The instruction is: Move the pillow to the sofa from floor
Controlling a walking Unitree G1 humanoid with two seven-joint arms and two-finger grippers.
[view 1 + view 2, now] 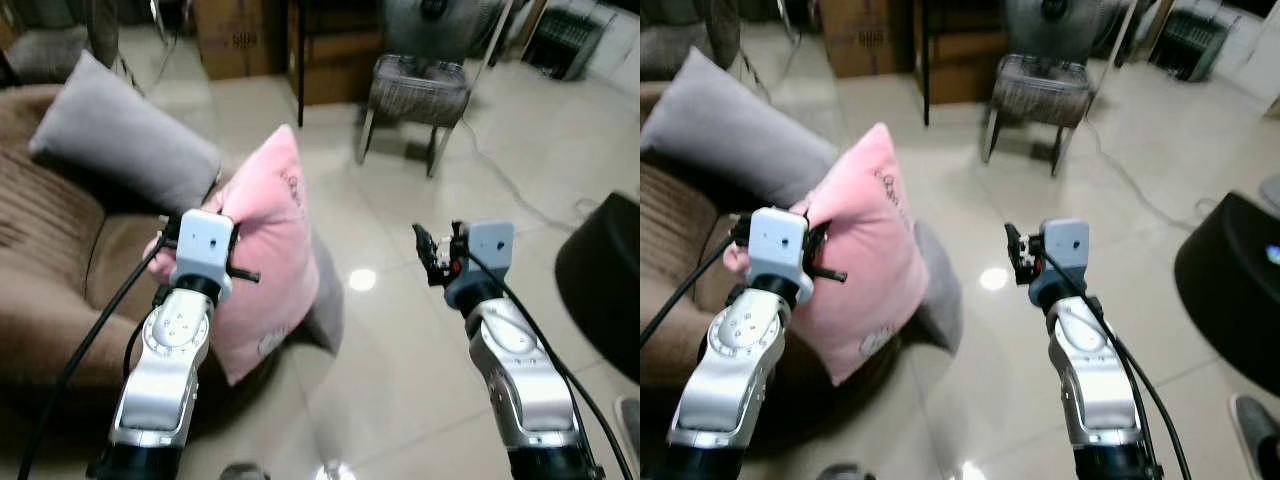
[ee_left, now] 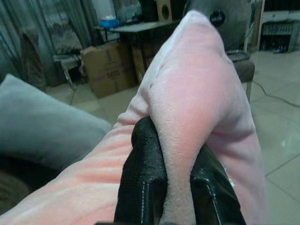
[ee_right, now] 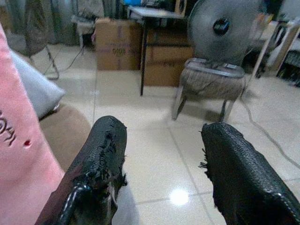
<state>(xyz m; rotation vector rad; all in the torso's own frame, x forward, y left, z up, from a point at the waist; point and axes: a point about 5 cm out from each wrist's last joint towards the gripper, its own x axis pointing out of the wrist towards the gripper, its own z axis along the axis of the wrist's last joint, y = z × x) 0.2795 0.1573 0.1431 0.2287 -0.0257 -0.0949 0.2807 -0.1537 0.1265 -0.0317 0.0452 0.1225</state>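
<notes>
Closest in, the left gripper (image 2: 176, 187) has its jaws clenched on a fold of the pink pillow (image 1: 262, 262), the black fingers (image 2: 143, 173) pinching the plush fabric between them. The pillow hangs off the floor in that grip, standing tall on edge, right at the front edge of the brown sofa (image 1: 60, 250). Over on the other side, the right gripper (image 1: 432, 255) is held out over the tiled floor (image 1: 400, 330), jaws spread wide and released, nothing between them, well apart from the pillow. A grey cushion (image 1: 120, 145) leans on the sofa just behind the pink one. To the right, a dark rounded object (image 1: 605, 285) sits at the frame edge; what it is I cannot tell. Farther back there is a small chair (image 1: 415, 95) with a fan (image 3: 222, 28) standing behind it, then cardboard boxes (image 3: 117, 44) and a dark table (image 3: 157, 14).
</notes>
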